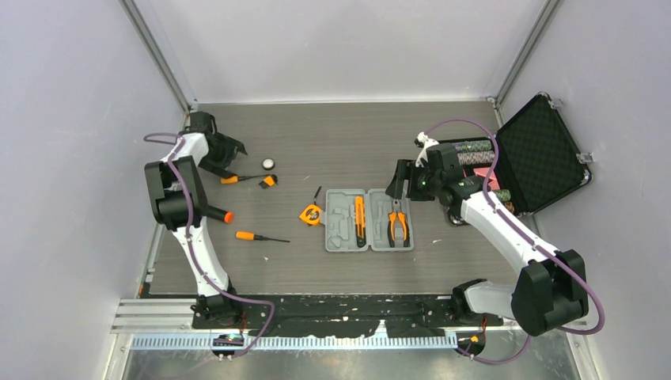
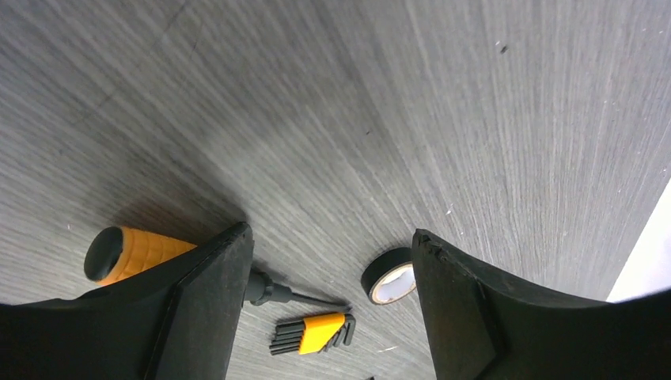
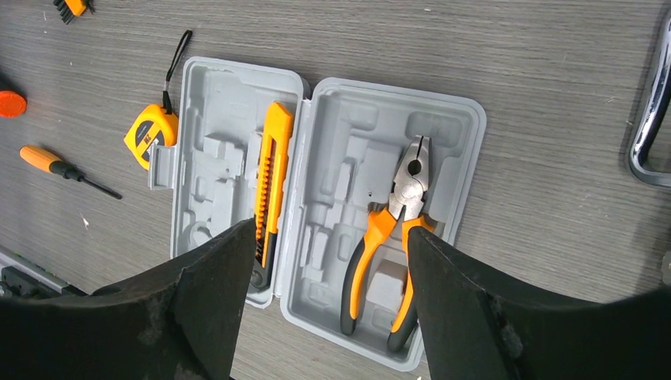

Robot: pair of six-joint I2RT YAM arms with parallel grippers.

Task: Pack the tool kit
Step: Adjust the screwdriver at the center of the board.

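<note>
Grey tool kit case (image 1: pixel 342 222) lies open at centre of the top view, with the pliers (image 1: pixel 398 226) seated in it. Both claws are open and empty: the left claw (image 2: pixel 330 233) is by a loose screwdriver (image 2: pixel 130 253) at upper left, and the right claw (image 3: pixel 330 229) is above the case. The screwdriver is judged light, rigid and apt to roll, so it is best gripped across the ribbed orange handle.

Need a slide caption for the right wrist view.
Open right gripper facing the open grey case, knife and pliers lying inside.

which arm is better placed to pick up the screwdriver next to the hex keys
Left. The left gripper hangs open right beside that screwdriver's handle. The right gripper, also open, sits over the grey case, well across the table.
</note>
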